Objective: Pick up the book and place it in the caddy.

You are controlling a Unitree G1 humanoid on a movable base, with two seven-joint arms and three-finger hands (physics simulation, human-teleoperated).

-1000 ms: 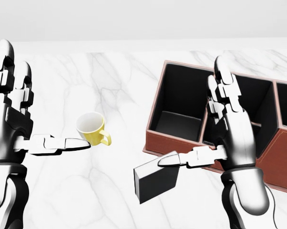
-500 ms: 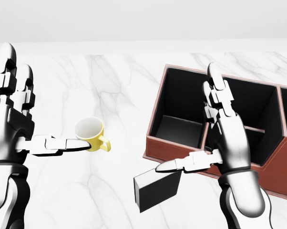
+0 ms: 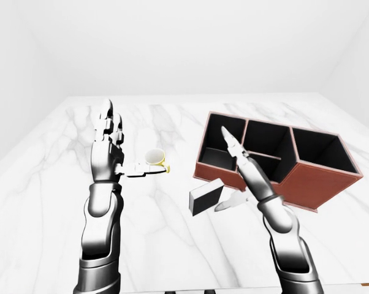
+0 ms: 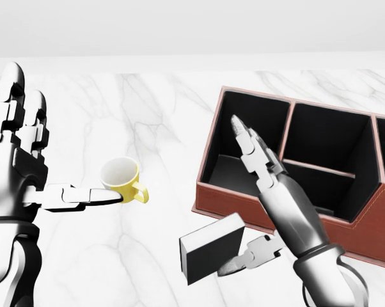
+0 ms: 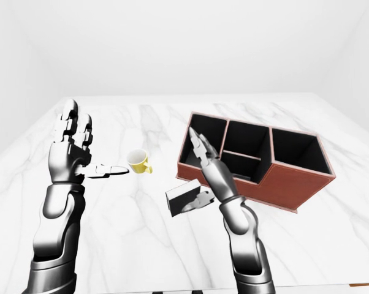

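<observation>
white marble table (image 4: 148,115) | black book (image 4: 210,247) lying just beside brown caddy (image 4: 371,217), outside it | right hand (image 4: 269,192) fingers spread, thumb at book | left hand (image 4: 26,166) fingers apart, thumb by yellow mug (image 4: 123,179)

The book (image 4: 212,248) is a dark, thick block with a pale grey top face, lying on the white marble desk (image 4: 116,256) and skewed so one corner points toward the caddy (image 4: 365,224). The caddy is a reddish-brown box with black-lined open compartments, standing upright just beside the book, to its upper right in the head view.
</observation>
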